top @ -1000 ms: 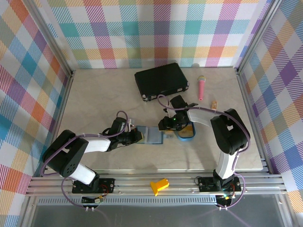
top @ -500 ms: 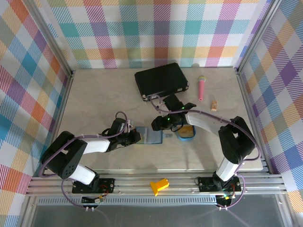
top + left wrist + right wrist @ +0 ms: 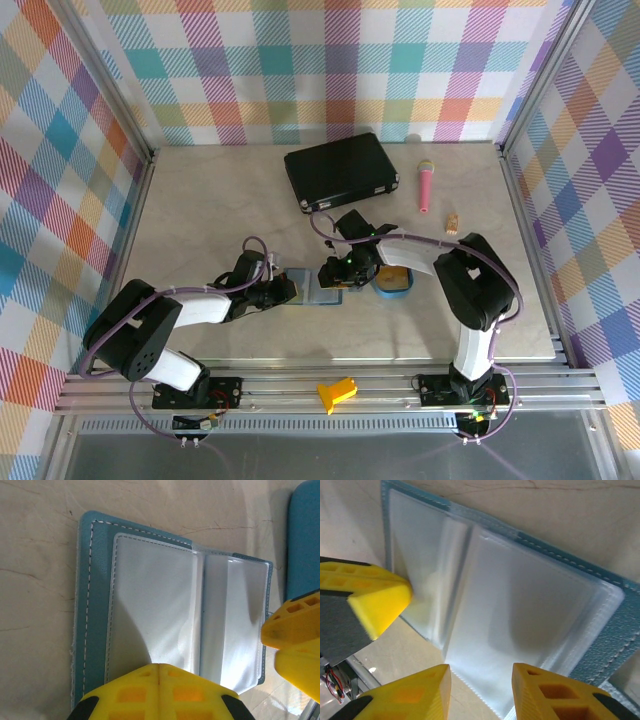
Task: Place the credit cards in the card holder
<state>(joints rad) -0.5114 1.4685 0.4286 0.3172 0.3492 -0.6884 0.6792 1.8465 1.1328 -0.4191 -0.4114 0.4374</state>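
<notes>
The card holder (image 3: 320, 292) lies open on the table, teal outside, with pale clear pockets (image 3: 165, 615) facing up. My left gripper (image 3: 159, 666) is shut, its tips resting on the holder's near edge (image 3: 296, 290). My right gripper (image 3: 481, 667) hovers open just above the holder's other end (image 3: 336, 274), with only the pocket sheet (image 3: 520, 610) showing between its fingers. One of its yellow fingers (image 3: 292, 635) shows at the right of the left wrist view. An orange credit card (image 3: 397, 272) lies in the blue oval tray (image 3: 385, 291) to the right of the holder.
A large black case (image 3: 341, 170) sits at the back centre. A pink microphone-shaped toy (image 3: 425, 187) and a small tan piece (image 3: 453, 222) lie at the back right. A yellow part (image 3: 337, 392) rests on the front rail.
My right gripper has moved slightly left and toward the front by the card holder, and its jaws have narrowed a little. The left arm has stayed in place.
</notes>
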